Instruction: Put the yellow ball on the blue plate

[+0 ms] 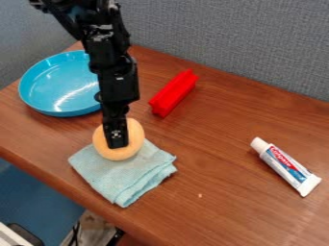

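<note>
The yellow ball (113, 149) sits on a light teal folded cloth (125, 168) near the table's front edge. My gripper (117, 135) points straight down onto the ball's top, its black fingers shut on the yellow ball. The ball still rests on the cloth. The blue plate (58, 83) lies at the back left of the table, empty, up and left of the ball. The black arm rises from the gripper toward the upper left, partly in front of the plate's right rim.
A red rectangular block (172, 92) lies just right of the arm. A toothpaste tube (283, 164) lies at the far right. The wooden table's front edge (52, 161) runs diagonally close to the cloth.
</note>
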You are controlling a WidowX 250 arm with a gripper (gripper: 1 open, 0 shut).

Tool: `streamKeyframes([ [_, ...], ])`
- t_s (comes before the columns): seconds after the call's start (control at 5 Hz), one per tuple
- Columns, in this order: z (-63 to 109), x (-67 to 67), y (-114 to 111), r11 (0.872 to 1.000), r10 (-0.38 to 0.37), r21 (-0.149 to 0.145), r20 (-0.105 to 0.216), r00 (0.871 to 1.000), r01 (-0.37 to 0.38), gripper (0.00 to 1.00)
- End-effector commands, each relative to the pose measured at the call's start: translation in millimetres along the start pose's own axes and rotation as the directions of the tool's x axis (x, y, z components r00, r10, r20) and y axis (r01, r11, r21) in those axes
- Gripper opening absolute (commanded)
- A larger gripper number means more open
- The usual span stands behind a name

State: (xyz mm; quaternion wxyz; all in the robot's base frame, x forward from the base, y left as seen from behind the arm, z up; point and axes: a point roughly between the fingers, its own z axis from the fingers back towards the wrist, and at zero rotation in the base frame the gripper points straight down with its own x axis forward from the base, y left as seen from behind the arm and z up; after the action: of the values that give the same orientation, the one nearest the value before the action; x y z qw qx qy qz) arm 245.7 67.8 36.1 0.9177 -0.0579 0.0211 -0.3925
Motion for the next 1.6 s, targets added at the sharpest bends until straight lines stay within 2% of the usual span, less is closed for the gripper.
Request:
streamKeyframes([
  [0.0, -4.2, -0.7, -2.5, 1.000, -0.021, -0.022, 0.005, 1.000, 0.021, 0.00],
  [1.4, -0.7, 0.5, -2.0, 0.999, -0.047, -0.015, 0.019, 0.999, 0.048, 0.00],
])
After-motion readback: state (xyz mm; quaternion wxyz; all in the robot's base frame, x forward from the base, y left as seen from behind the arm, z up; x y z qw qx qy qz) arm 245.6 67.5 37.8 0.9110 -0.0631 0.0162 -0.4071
